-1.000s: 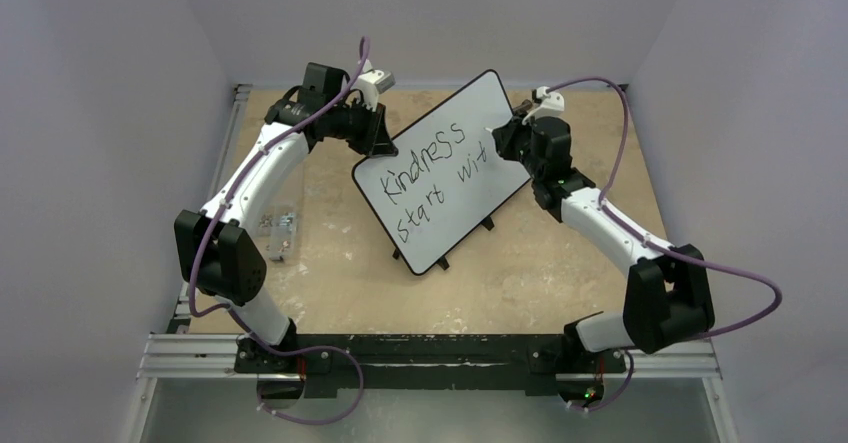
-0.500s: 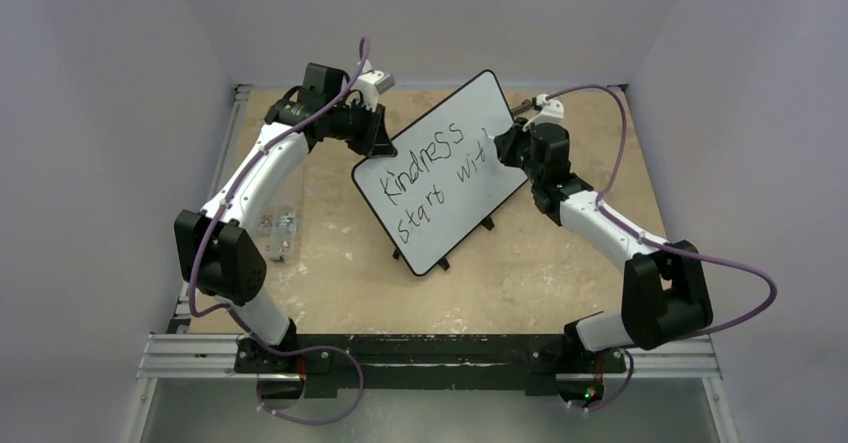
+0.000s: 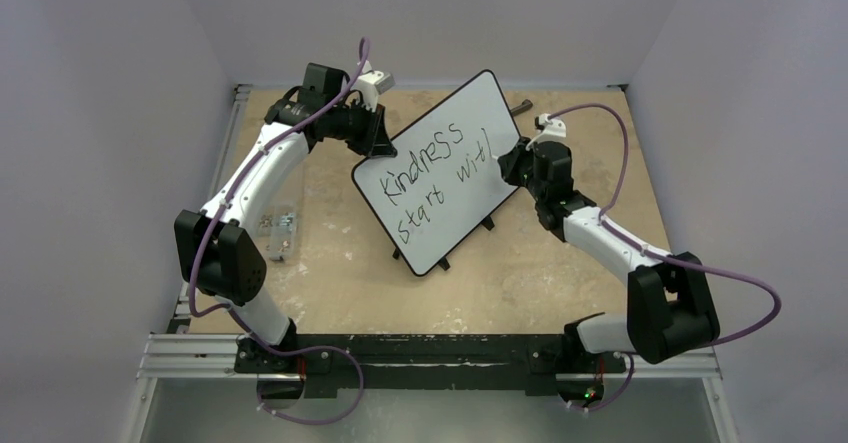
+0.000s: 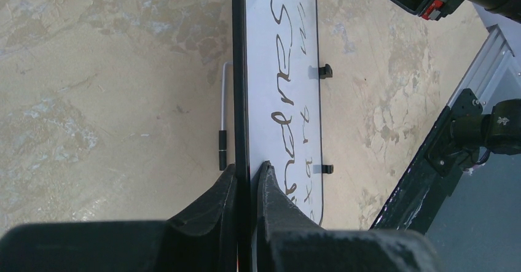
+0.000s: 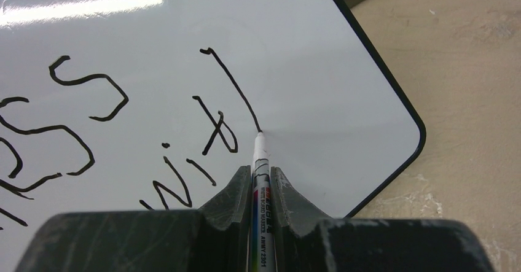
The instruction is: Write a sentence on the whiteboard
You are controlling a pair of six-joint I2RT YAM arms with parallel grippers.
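Penmanship on the counter [image 3: 560, 263]: a large whiteboard [image 3: 492, 108] with a thin black rim stands near the middle of the sandy, mottled surface. It is propped at a tilt on small black feet [image 4: 325, 71] and turned at a diagonal, so that one rounded corner points toward the far wall.

The left tool [image 4: 247, 170] is clamped narrow on the board's upper-left edge. One finger is pressed against the written face and the other against the back, with the black rim between them.

The right tool [image 5: 262, 175] reaches in from the opposite side and is closed tight on a slim marker [image 5: 260, 158]. The barrel runs up between the fingers, and the white nib touches the board at the lower end of a long slanting stroke.

The sentence [image 3: 424, 163] runs in black handwriting over two lines. "Kindness" is above and "start wit" below, and the fresh stroke stands just after the crossed "t", close to the board's right-hand corner. The glossy area beyond the nib is bare, with a strip of light reflected across its top.

Seen from the left wrist, a thin metal rod [image 4: 223, 115] with a dark end lies flat on the counter just behind the board.
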